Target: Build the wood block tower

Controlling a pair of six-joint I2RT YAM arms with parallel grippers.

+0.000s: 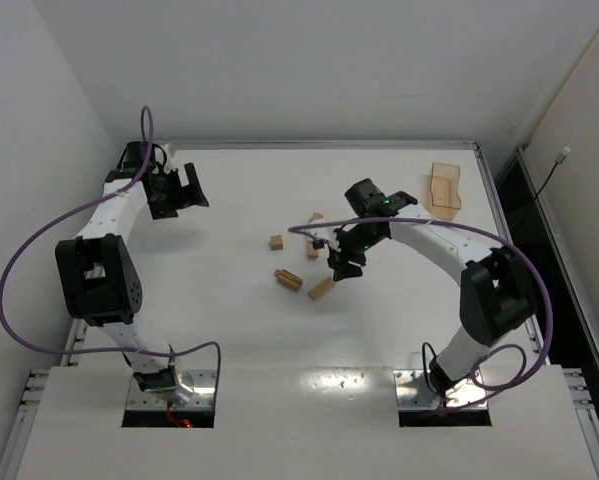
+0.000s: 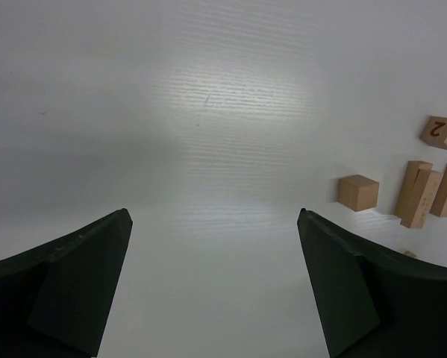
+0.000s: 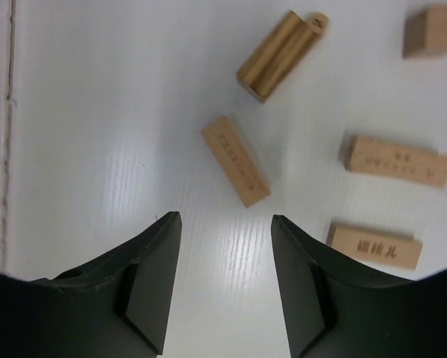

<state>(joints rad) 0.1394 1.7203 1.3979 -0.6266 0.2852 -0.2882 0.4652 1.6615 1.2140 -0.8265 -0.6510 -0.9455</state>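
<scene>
The tan wood blocks lie scattered singly at the table's middle, with no stack: a cube (image 1: 276, 242), two bars side by side (image 1: 288, 280), a bar (image 1: 321, 289) and small pieces (image 1: 317, 216). My right gripper (image 1: 341, 262) is open and empty above them. In the right wrist view its jaws (image 3: 224, 218) stand apart just short of a slanted bar (image 3: 235, 160), with more bars to the right (image 3: 395, 160) (image 3: 374, 245). My left gripper (image 1: 192, 188) is open and empty at the far left. Its wrist view (image 2: 214, 216) shows bare table, with the cube (image 2: 358, 193) and bars (image 2: 419, 192) off to the right.
A flat shallow light-wood tray (image 1: 445, 187) lies at the back right near the table's edge. A numbered cube (image 2: 440, 132) shows at the right of the left wrist view. Purple cables loop round both arms.
</scene>
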